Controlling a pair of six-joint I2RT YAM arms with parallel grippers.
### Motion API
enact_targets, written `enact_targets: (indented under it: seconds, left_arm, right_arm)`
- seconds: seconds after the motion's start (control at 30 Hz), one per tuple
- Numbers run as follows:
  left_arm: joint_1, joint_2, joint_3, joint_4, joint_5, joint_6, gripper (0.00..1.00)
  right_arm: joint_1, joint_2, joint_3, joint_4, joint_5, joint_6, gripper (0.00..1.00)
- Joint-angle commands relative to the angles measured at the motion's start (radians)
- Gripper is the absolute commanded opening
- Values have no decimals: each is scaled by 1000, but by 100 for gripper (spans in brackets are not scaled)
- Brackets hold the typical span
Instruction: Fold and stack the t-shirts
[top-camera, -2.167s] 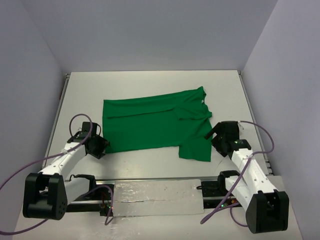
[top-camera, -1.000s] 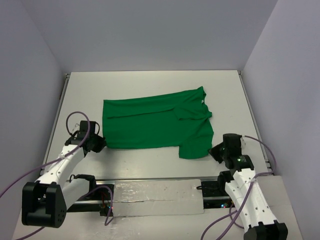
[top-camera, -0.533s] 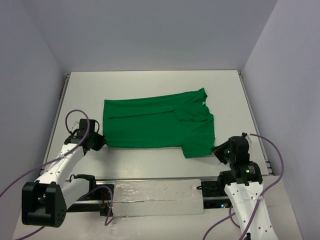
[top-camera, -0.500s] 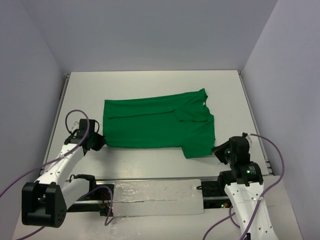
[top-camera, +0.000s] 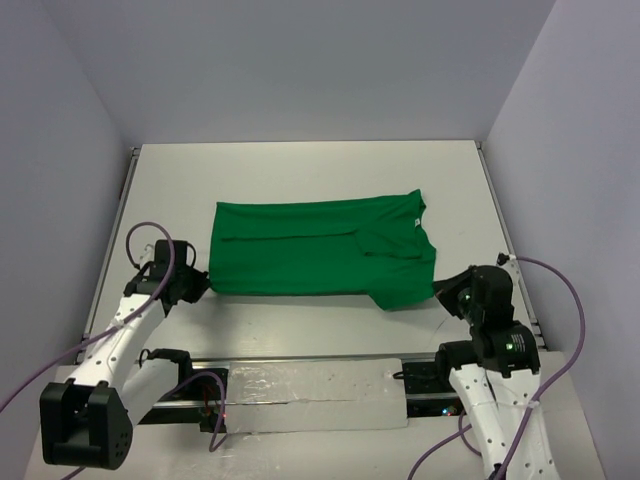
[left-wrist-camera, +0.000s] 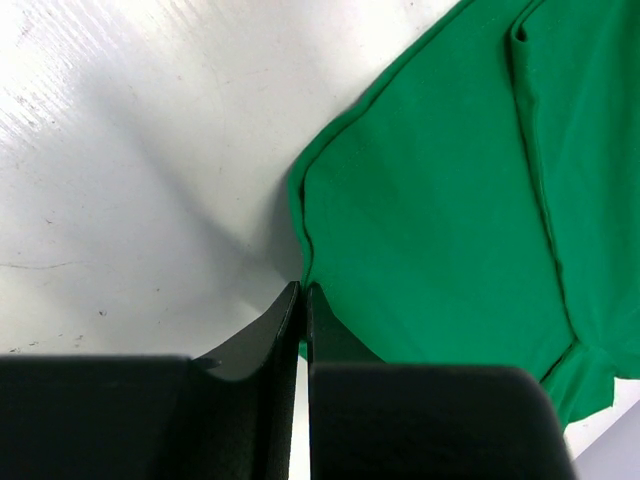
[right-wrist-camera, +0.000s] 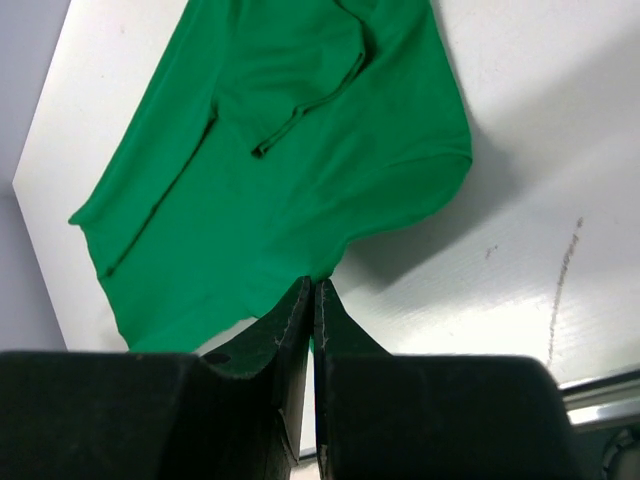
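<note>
**Two pinched corners, one even lift**

The plain bright-green soft cloth t-shirt (top-camera: 310, 250) lies spread lengthwise across the middle of the white table (top-camera: 300, 165). Its collar end points to the right of the top view, and one sleeve is folded in over the body.

The left gripper (top-camera: 205, 287) sits at the shirt's lower-left corner. In its wrist view the two black fingers are pressed together with the green hem caught between them. The right gripper (top-camera: 441, 294) sits at the lower-right corner. Its fingers are likewise pressed together on the cloth edge, which rises well off the table there and casts a shadow.

The step in hand appears to be carrying this lower edge over toward the upper edge to halve the shirt. To do it well, both arms would need to rise together and travel at the same pace, so the cloth between them stays lightly taut and the crease runs straight.

Both pinches look shallow, right at the hem, so a jerk could pull the fabric free. The tucked sleeve could also slide out if the lift goes too high. Setting the edge down flush with the upper edge before letting go would give a square fold.
</note>
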Motion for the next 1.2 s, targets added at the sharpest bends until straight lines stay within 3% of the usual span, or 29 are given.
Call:
enact_targets:
  seconds: [0.0,0.4,0.9,0.93,0.97,1.0,1.03,1.1,1.17]
  left_arm:
    - [-4,59,107,-8,-3,4,10]
    - [-6,321,350,-23,-21,-1,10]
    - [-6,646,515,79,-12,-24,11]
    - [-4,668,528,77,-10,-28,16]
    - [-3,693,543,68,-10,-37,30]
    - [-3,710,560,57,-12,-48,48]
    - [0,719,577,55,-7,-55,69]
    - [8,718,591,56,1,-62,80]
    - [22,687,589,58,-14,-67,83]
  right_arm:
    - [6,89,10,169,18,-17,9]
    - [7,421,76,478,53,-52,9]
    - [7,900,276,685,61,-121,9]
    - [6,949,306,693,53,-126,11]
    - [6,1008,345,696,43,-136,25]
    - [7,1058,379,700,28,-146,52]
    - [6,1116,409,679,7,-156,60]
    - [6,1157,466,644,-4,-165,75]
    - [7,1167,467,635,-20,-170,77]
